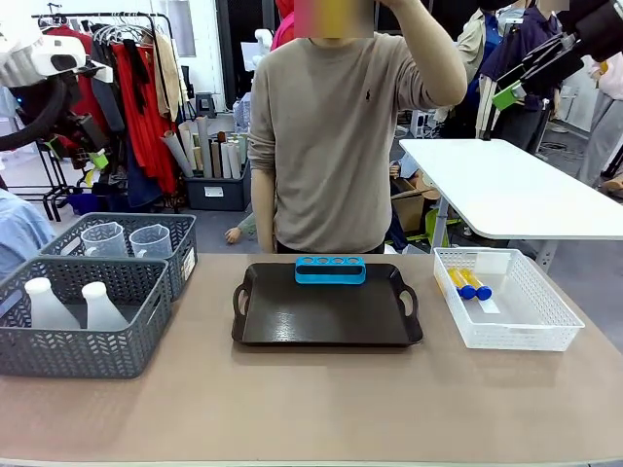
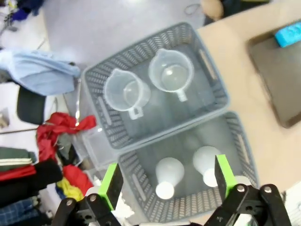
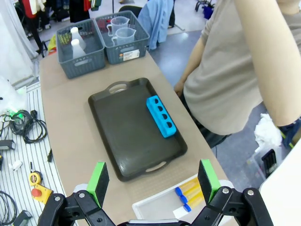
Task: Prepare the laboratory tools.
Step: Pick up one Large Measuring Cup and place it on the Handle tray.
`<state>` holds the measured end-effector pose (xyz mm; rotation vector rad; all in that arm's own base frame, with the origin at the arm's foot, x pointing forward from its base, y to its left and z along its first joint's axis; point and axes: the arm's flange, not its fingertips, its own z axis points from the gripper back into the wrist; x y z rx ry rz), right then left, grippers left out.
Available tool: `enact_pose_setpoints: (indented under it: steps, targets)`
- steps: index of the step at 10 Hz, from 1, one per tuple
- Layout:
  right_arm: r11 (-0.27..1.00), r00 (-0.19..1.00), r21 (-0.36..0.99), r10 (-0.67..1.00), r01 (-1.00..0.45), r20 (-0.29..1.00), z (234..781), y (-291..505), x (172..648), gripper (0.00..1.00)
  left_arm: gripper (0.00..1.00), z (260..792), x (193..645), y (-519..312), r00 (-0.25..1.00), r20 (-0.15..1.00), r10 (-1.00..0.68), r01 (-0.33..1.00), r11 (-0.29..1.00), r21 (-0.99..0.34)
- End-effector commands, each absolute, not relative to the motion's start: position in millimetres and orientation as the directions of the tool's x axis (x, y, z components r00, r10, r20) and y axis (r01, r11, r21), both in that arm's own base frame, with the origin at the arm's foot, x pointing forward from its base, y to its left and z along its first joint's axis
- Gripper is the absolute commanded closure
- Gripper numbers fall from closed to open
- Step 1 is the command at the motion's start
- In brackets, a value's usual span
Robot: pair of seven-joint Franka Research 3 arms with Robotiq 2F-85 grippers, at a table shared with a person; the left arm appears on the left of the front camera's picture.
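The small blue four-hole rack (image 1: 331,269) stands empty at the far edge of the black tray (image 1: 292,326). Yellow-filled tubes with blue caps (image 1: 467,284) lie in the white lattice basket (image 1: 545,336) on the right. Two clear handled beakers (image 1: 104,238) stand in the far grey basket, and two white conical flasks (image 1: 44,304) in the near one. My left gripper (image 2: 168,181) hangs open high above the flasks (image 2: 169,173) and beakers (image 2: 171,75). My right gripper (image 3: 154,181) is open, high over the white basket, above the tubes (image 3: 187,193).
A person in a beige sweater (image 1: 336,146) stands at the table's far side behind the tray, one arm raised. The two grey mesh baskets (image 1: 88,345) sit one behind the other at the left. A white table (image 1: 516,190) stands behind on the right.
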<state>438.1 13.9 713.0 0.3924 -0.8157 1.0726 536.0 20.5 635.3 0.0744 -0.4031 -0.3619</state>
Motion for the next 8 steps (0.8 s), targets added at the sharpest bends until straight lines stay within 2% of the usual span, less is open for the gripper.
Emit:
enact_pose_setpoints:
  steps: [1, 8]
  targets:
    - [0.443, 0.225, -0.096, 0.617, -0.891, 0.754, 714.2, 14.9, 437.6, 0.0, 0.0, 613.8, 561.2, 40.5, 0.896, 0.378, -0.235, 0.161, 0.963, 0.218]
    - [0.443, 0.225, -0.096, 0.617, -0.891, 0.754, 714.2, 14.9, 437.6, 0.0, 0.0, 488.8, 611.7, 102.7, 0.957, 0.256, -0.135, 0.125, 0.991, 0.053]
